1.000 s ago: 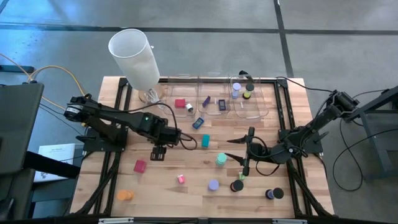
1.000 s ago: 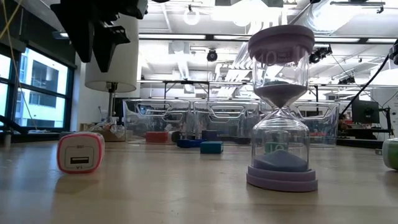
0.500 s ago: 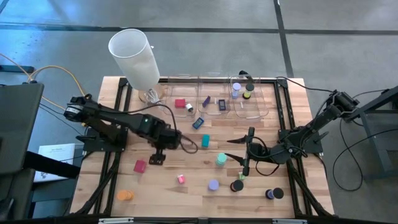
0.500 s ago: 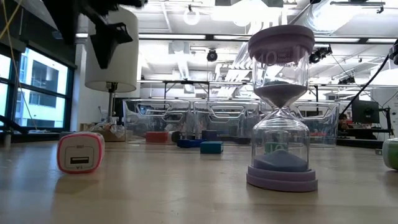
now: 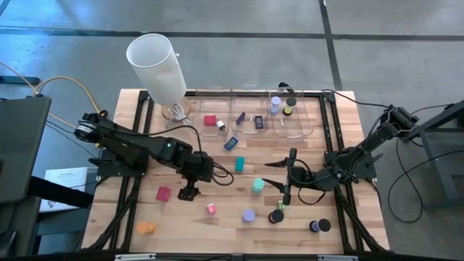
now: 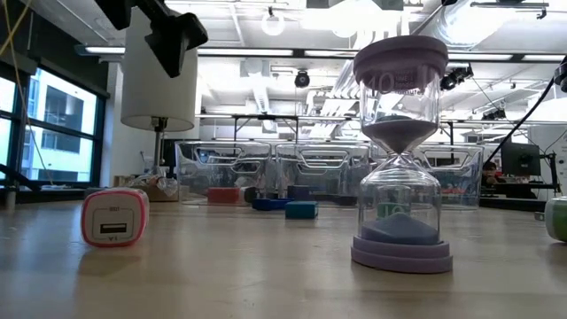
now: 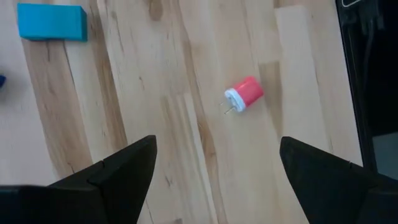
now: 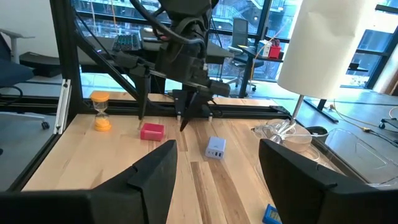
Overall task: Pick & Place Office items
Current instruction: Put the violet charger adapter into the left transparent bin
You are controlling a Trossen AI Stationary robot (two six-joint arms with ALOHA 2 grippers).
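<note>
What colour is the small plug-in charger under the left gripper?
Pink-red with a white pronged end; the charger shows best in the left wrist view.

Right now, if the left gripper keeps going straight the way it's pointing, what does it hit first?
Likely the small pink plug-in charger block lying on the wooden table. It sits ahead of the open left gripper, slightly off centre.

Pale wooden table [image 5: 217, 221], planked, framed by dark rails. Scattered directly on top: red block [image 5: 163, 193], pink plug [image 5: 211, 209], orange hourglass [image 5: 146, 228], teal block [image 5: 239, 165], lavender hourglass [image 5: 249, 215], clear bins [image 5: 250, 116] along far edge.
</note>
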